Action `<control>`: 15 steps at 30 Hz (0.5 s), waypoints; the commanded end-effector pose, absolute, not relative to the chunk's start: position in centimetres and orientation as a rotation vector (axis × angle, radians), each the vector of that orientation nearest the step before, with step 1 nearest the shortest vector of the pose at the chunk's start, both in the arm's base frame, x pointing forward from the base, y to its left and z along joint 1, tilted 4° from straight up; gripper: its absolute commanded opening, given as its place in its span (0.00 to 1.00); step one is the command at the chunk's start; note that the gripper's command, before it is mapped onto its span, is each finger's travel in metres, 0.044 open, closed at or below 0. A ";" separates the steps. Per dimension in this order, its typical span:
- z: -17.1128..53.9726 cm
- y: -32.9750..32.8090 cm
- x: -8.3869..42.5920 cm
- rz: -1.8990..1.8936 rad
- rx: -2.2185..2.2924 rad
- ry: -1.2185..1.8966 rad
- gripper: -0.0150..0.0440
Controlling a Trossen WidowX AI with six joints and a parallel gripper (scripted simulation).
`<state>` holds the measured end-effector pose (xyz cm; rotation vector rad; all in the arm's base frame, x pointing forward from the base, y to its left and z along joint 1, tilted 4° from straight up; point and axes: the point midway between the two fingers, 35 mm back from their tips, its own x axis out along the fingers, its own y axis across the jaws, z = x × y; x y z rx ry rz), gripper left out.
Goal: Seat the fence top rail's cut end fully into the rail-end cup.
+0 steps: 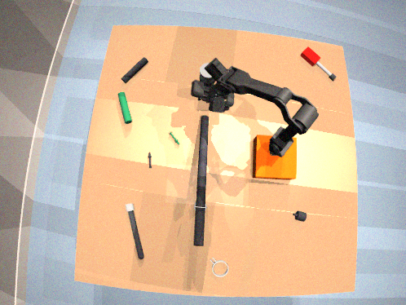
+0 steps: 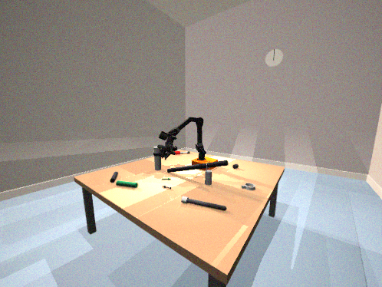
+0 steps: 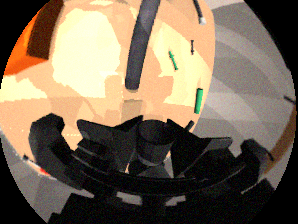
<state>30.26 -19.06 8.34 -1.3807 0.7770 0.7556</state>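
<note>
The dark rail (image 1: 201,171) (image 2: 197,167) (image 3: 142,37) runs through the thin loop (image 1: 200,207) above the small grey post (image 2: 208,177). Its near end shows in the wrist view, apart from the cup. The big grey post (image 2: 157,163) stands upright with a light cap (image 1: 205,70); a dark band (image 2: 156,154) sits high on it, just under the cap. My gripper (image 3: 154,119) is beside the post top, shut on the dark hollow rail-end cup (image 3: 154,142), whose mouth shows between the fingers. In the top and exterior views the arm hides the cup.
An orange block (image 1: 265,165) lies under the arm's base. A green cylinder (image 1: 125,108) (image 2: 126,184), a black tube (image 1: 134,70), a white-tipped rod (image 1: 135,234), a metal ring clamp (image 2: 249,185), two small bolts, a black fitting (image 1: 301,216) and a red-handled tool (image 1: 311,56) lie around.
</note>
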 end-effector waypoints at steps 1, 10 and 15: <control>8.3 -19.1 30.3 0.755 -1.380 0.777 0.57; 10.0 -17.6 30.4 0.751 -1.377 0.781 0.97; 11.9 -15.7 30.3 0.745 -1.373 0.784 1.00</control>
